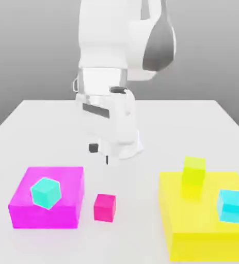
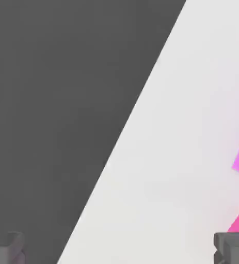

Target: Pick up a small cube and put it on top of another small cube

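Hovering with the gripper (image 1: 101, 153) spread wide and empty at frame centre, approaching the small cube (image 1: 105, 207) sitting on the bench (image 1: 44, 124) at lower centre, probably needing to be shifting across and then down over it before clamping.

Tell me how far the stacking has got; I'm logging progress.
Nothing looks done yet: the small magenta cube sits alone on the table between the large magenta block and the large yellow block. In hand: nothing; the gripper hangs open above the table behind it. Left: grasp, lift, and place it on another small cube.
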`<move>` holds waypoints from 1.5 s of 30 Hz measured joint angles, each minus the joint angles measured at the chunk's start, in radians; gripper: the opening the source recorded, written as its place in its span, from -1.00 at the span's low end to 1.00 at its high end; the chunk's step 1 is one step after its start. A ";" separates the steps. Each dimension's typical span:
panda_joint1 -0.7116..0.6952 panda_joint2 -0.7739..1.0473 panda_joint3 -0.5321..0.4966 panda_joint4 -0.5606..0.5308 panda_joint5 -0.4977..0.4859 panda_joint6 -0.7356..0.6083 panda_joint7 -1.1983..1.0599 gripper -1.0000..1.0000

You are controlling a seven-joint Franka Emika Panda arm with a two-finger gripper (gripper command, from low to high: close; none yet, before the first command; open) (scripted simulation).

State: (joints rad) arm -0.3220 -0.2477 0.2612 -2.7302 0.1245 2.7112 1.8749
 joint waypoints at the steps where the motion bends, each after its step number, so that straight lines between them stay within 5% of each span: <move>1: -0.010 0.021 0.008 -0.016 -0.003 0.016 0.046 0.00; 11: -0.088 0.253 0.030 -0.157 -0.134 0.188 0.532 0.00; 17: 0.074 0.467 -0.182 -0.121 -0.343 0.358 0.700 0.00; 18: 0.103 0.497 -0.211 -0.116 -0.343 0.383 0.700 -1.00; 24: 0.119 0.511 -0.226 -0.113 -0.341 0.397 0.699 -1.00; 33: 0.072 0.236 -0.112 -0.161 -0.119 0.171 0.527 -1.00; 45: 0.457 -0.119 0.002 -0.062 0.042 -0.264 0.115 -1.00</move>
State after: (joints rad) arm 0.1348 -0.3670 0.2627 -2.7924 0.1663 2.4468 1.9900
